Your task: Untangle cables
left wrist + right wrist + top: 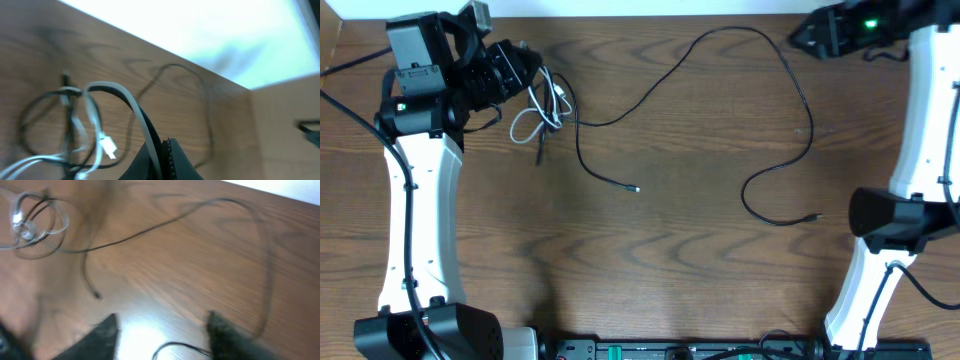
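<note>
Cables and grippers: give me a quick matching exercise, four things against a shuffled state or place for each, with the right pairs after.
Things:
1. white cable
2. long black cable
3. left gripper
4. right gripper

States:
A. open, holding nothing
B. spread in wide curves across the table
C. bunched in small loops
D. shut on a cable

Pairs: 1-C; 2-B; 3-D; 4-A
</note>
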